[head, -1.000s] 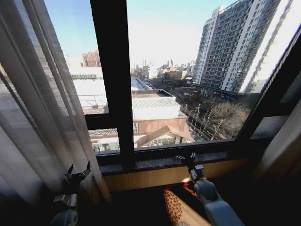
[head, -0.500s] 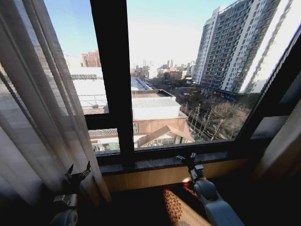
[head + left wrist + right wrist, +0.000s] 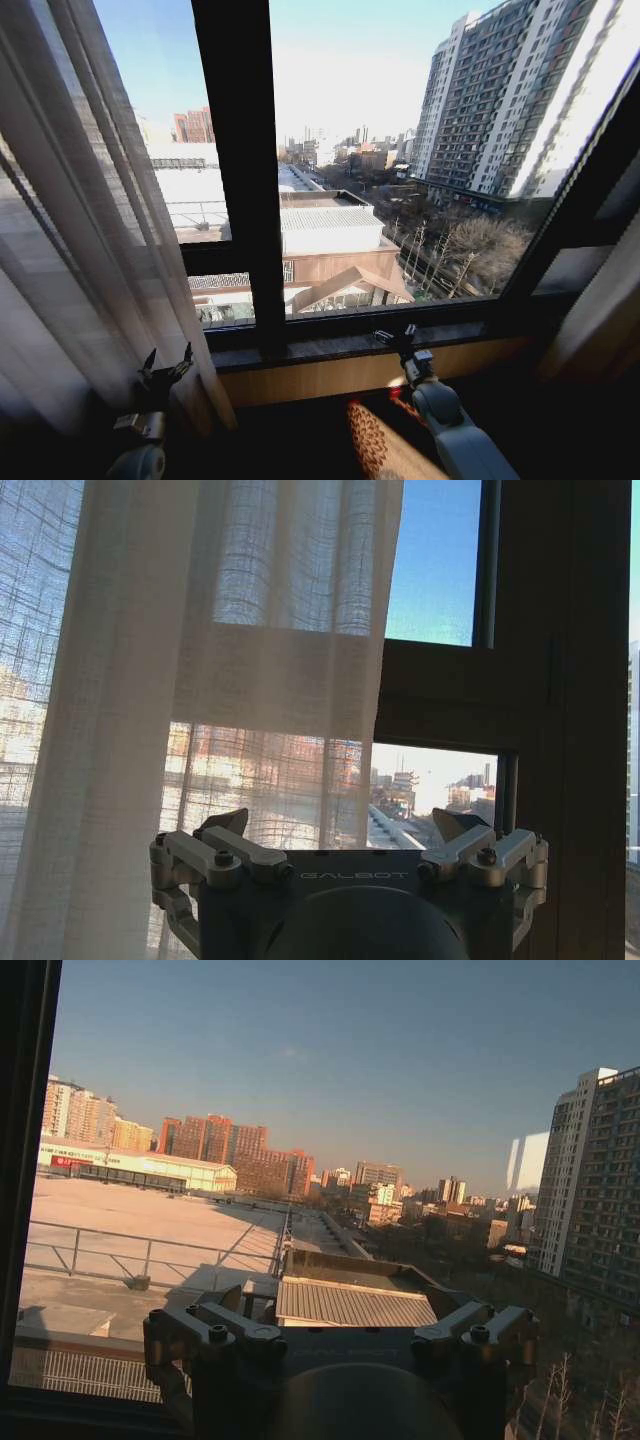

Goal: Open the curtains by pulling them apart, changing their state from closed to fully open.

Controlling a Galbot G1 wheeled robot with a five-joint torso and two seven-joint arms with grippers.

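Already, in the head view, the left sheer curtain panel (image 3: 70, 230) is seen bunched against the left side of the window, its inner edge falling just left of the dark window mullion (image 3: 240, 170). The left gripper (image 3: 166, 366) is raised just in front of that edge, fingers spread and nothing held. The right gripper (image 3: 397, 337) is held low at the stone windowsill (image 3: 330, 347), near the glass; its fingers appear parted and empty. At the right edge a strip of pale fabric (image 3: 600, 310) is visible — whether it is the second sheer panel cannot be told. The glass between is uncovered, so the task is judged nearly or wholly done.

In the left wrist view, the curtain's pleats (image 3: 230, 660) hang beyond the spread left fingers (image 3: 225, 830), apart from them, with the dark frame (image 3: 560, 680) alongside.

In the right wrist view, the right fingers (image 3: 222, 1317) are spread before bare glass, rooftops and towers beyond, and a dark frame edge (image 3: 25, 1160) at one side.

Any further move would call for the left panel's free edge to be pinched and drawn outward — the mullion and sill stand close enough to be struck.
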